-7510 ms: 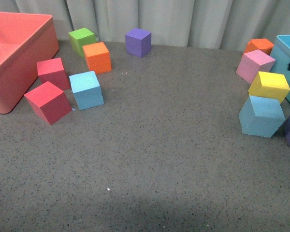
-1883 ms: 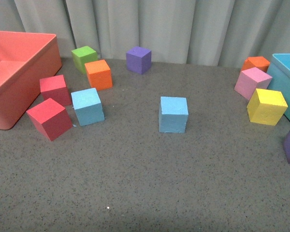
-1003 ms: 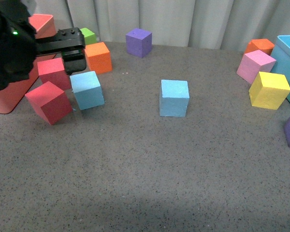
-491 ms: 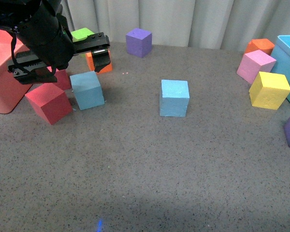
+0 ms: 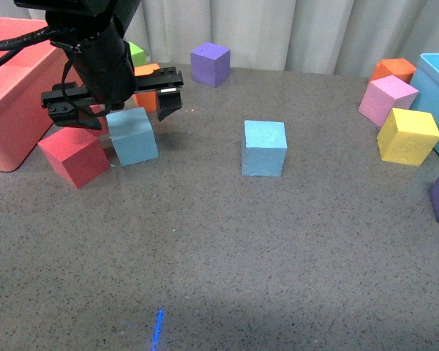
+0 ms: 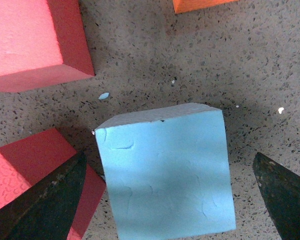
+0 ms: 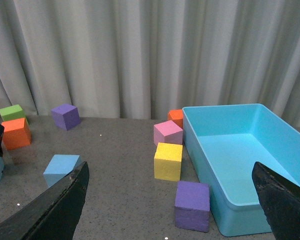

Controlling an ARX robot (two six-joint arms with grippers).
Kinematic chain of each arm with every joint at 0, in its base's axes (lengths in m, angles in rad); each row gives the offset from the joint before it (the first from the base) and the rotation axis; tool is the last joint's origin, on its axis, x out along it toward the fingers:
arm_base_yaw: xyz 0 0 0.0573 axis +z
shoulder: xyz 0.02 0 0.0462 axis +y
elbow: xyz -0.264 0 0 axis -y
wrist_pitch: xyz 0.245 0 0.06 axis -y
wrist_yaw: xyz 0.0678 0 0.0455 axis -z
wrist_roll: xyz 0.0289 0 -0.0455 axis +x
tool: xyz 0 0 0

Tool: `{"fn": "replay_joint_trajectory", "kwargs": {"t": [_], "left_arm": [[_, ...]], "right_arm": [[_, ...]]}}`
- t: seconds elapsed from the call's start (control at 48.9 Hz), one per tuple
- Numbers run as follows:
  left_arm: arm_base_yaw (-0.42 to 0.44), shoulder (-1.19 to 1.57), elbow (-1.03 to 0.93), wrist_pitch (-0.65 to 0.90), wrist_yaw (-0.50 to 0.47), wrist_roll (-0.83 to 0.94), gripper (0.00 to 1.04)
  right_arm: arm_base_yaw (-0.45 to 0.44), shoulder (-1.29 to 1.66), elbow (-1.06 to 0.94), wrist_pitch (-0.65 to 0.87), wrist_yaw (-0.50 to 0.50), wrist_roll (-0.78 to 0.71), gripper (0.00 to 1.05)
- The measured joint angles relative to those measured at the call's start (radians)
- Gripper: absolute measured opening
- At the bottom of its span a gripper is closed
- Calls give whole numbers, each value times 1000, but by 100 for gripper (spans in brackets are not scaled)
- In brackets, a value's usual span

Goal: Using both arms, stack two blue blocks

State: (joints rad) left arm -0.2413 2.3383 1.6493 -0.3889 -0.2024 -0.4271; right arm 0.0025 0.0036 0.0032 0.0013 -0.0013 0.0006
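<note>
Below the spread left tool (image 6: 162, 192) lies a blue block (image 6: 165, 170).

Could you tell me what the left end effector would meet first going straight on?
Most likely the blue block, lying between the open fingers of the left end effector; one finger might clip the red block.
</note>
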Motion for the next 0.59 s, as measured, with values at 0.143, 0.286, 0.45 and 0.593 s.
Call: {"fn": "replay_joint_trajectory", "kwargs": {"t": [0.143, 0.286, 0.45, 0.593], "left_arm": [[-8, 72, 93, -83, 10, 6, 97], [-13, 108, 124, -123, 3, -6, 71], [-16, 109, 127, -118, 2, -24, 54], [-28, 68, 80, -86, 23, -24, 49]], "right_arm": [[0, 0, 0, 0, 0, 0, 95], [0, 0, 0, 0, 0, 0, 95], [0, 0, 0, 0, 0, 0, 95], [0, 0, 0, 0, 0, 0, 95]]}}
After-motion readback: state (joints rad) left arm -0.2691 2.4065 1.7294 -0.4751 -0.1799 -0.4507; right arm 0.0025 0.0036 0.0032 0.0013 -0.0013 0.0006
